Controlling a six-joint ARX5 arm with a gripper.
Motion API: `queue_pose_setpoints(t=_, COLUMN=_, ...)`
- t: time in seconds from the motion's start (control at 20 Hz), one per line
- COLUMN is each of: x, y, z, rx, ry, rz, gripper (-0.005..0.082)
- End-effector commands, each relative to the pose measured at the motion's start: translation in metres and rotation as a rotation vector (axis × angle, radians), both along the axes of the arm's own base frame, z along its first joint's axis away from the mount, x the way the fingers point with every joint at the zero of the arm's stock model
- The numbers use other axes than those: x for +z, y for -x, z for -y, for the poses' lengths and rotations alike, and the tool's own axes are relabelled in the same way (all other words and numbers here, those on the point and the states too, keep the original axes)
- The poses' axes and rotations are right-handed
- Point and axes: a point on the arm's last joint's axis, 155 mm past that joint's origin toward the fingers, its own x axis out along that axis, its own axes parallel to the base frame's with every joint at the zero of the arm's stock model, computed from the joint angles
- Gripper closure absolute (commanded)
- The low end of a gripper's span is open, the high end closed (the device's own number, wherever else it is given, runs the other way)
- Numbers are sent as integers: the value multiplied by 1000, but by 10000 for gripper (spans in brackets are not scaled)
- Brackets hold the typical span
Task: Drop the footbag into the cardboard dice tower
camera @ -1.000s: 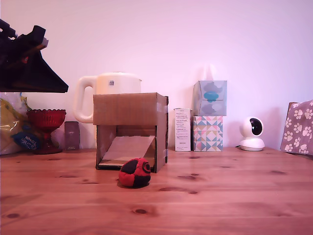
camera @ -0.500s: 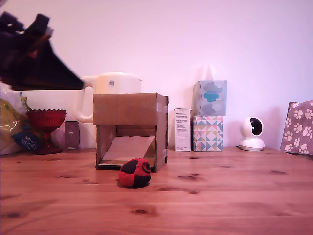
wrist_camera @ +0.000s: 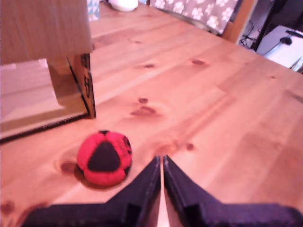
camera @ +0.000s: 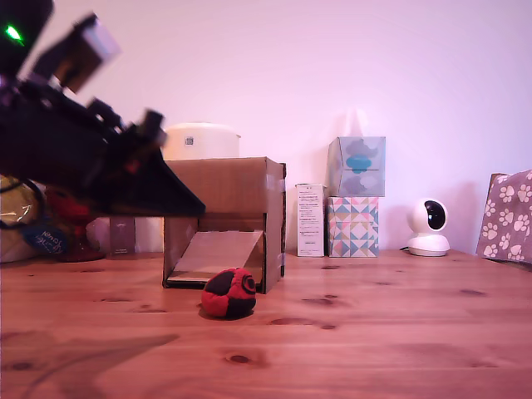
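Observation:
The red and black footbag (camera: 229, 293) (wrist_camera: 104, 158) lies on the wooden table just in front of the cardboard dice tower (camera: 223, 220) (wrist_camera: 42, 61), whose front cut-out shows a slanted ramp. My gripper (camera: 195, 208) (wrist_camera: 162, 161) hangs above the table at the exterior view's left, its black fingers pressed together with nothing between them. In the wrist view the fingertips (wrist_camera: 155, 165) sit close beside the footbag, apart from it.
A white kettle (camera: 199, 140) stands behind the tower. Stacked patterned tissue boxes (camera: 354, 199), a small white carton (camera: 310, 219), a white camera (camera: 428, 227) and a paw-print cloth (camera: 507, 216) line the back right. A red goblet (camera: 73, 224) sits half hidden behind the arm.
The arm has swung in from the exterior view's upper left, moving right and down toward the tower and footbag. The footbag and tower have not moved.

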Motion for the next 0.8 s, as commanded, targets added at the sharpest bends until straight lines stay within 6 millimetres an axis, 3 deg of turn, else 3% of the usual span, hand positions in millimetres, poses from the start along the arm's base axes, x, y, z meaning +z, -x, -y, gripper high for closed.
queue_pose_setpoints(t=0.0, x=-7, y=-8, z=2, rx=16, ry=-5, rz=1, gripper=793)
queue_pose_setpoints(t=0.1, x=-15, y=-15, z=6, rx=17, ry=-16, rz=-13, gripper=768)
queue_pose_setpoints(t=0.15, x=-20, y=-19, z=9, rx=17, ry=-23, rz=-23, gripper=702)
queue_pose_setpoints(t=0.2, x=-22, y=-23, z=11, rx=18, ry=-26, rz=-29, gripper=523)
queue_pose_setpoints(t=0.3, x=-30, y=-32, z=16, rx=24, ry=-45, rz=-40, gripper=2)
queue_pose_setpoints(t=0.6, x=-46, y=-56, z=27, rx=33, ry=-102, rz=-62, gripper=21)
queue_pose_setpoints(t=0.75, x=-65, y=-66, z=23, rx=52, ry=-190, rz=-109, gripper=21)
